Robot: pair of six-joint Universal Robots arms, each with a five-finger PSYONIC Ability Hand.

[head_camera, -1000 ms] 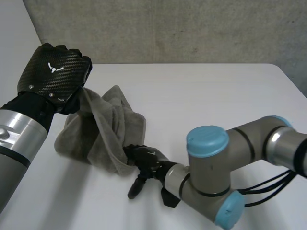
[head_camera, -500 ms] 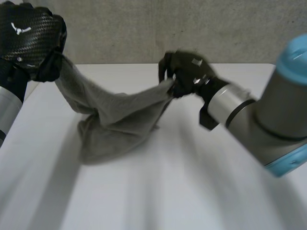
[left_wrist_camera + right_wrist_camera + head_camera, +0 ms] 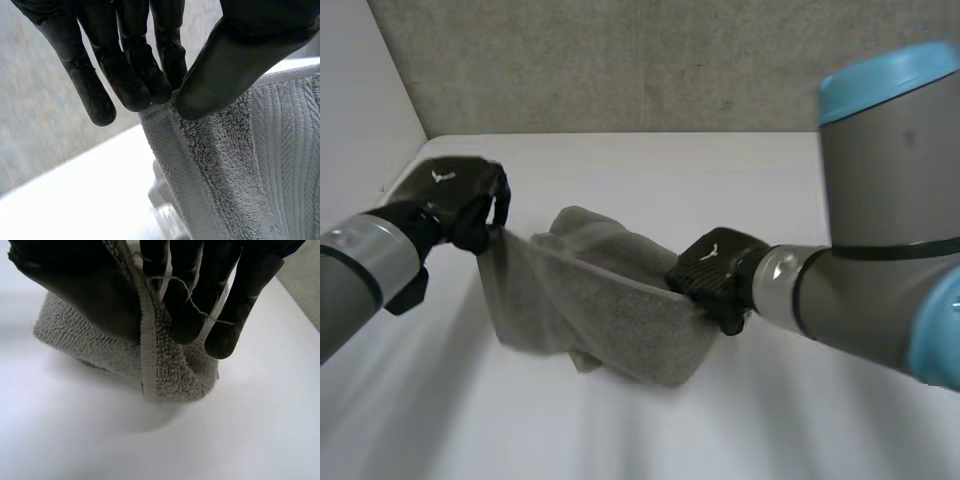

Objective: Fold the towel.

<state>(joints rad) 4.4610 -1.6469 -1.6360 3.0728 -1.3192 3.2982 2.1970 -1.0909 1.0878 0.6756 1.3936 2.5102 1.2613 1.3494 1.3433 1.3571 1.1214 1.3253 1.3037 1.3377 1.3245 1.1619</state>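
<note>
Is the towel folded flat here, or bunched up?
Bunched, not folded. The towel hangs rumpled between the left robot hand and right robot hand, each pinching an edge, its bottom on the table.

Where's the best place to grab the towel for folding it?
By its hemmed edge, near the ends, pinching from above. The towel hangs rumpled between the left hand and right hand, and that flat hem suits a pinch.

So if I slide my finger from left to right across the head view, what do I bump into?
First the left arm → left hand → towel → right hand → right arm.
</note>
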